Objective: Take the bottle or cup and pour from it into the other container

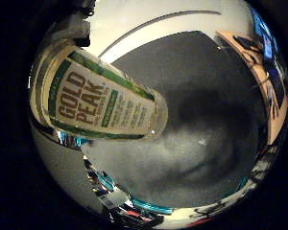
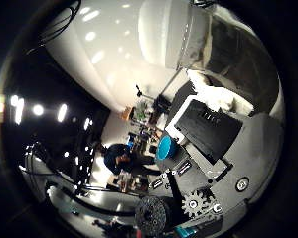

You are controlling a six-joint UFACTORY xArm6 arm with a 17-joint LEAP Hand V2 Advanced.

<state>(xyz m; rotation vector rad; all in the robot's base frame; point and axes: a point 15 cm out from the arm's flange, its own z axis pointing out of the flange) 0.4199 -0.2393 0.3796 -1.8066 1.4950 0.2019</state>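
A bottle (image 1: pixel 96 94) with a cream and green label fills much of the little finger side palm view. It lies close against the palm and is held tilted above a dark grey table top (image 1: pixel 206 115). Parts of my hand (image 1: pixel 104 187) show along the bottle's lower edge, curled round it. The thumb side palm view shows geared parts of the hand (image 2: pixel 164 210) at its edge and looks out into the room. A small teal round thing (image 2: pixel 165 147), perhaps a cup, stands far off beside a black surface (image 2: pixel 204 129). The bottle's mouth is hidden.
The grey table top has a pale edge (image 1: pixel 173 27), with clutter (image 1: pixel 264 57) beyond it. The thumb side view shows a large white rounded shape (image 2: pixel 174 35), ceiling lights (image 2: pixel 35 109) and room clutter (image 2: pixel 139 114).
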